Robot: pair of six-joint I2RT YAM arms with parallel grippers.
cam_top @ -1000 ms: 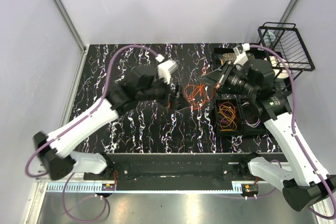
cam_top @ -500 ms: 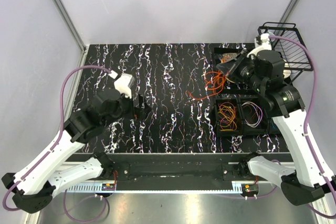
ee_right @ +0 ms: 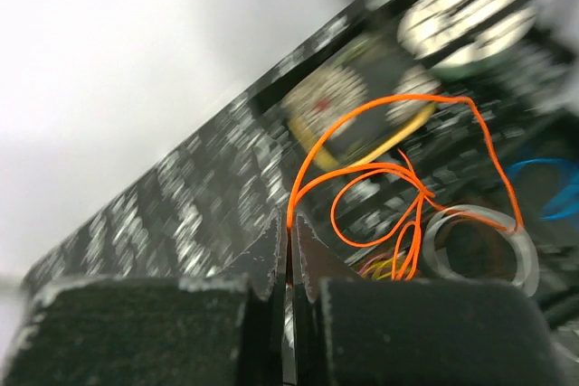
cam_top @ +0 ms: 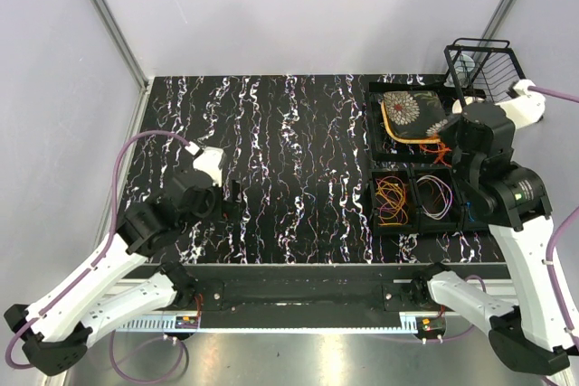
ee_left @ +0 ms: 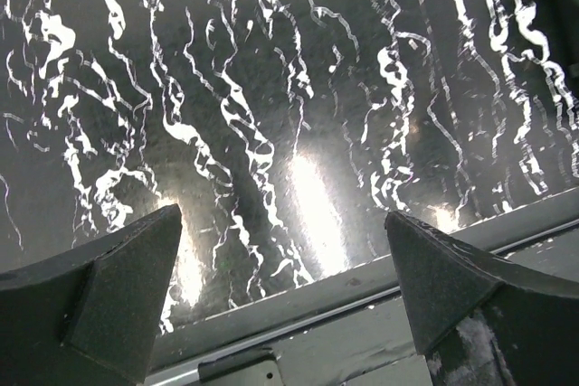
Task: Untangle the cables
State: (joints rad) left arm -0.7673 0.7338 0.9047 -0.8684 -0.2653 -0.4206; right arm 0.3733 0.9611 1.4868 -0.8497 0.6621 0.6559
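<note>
My right gripper (ee_right: 290, 228) is shut on a thin orange cable (ee_right: 389, 169), which loops down from the fingertips. In the top view this gripper (cam_top: 450, 144) hangs over the black trays at the right, with the orange cable (cam_top: 436, 147) showing beside it. A compartment (cam_top: 391, 201) holds orange and yellow cables, and the one beside it (cam_top: 434, 196) holds white cables. My left gripper (ee_left: 285, 259) is open and empty, low over the marbled table near its front edge; in the top view it (cam_top: 232, 198) is at the left front.
A patterned pad with a yellow edge (cam_top: 407, 113) lies in the far tray. A black wire basket (cam_top: 493, 79) stands at the back right. A grey ring (ee_right: 479, 246) and a blue cable (ee_right: 543, 183) lie below the right gripper.
The right gripper carried the orange cable from the table's middle rightward to over the trays. The left gripper left the tangle and pulled back to the left front.
</note>
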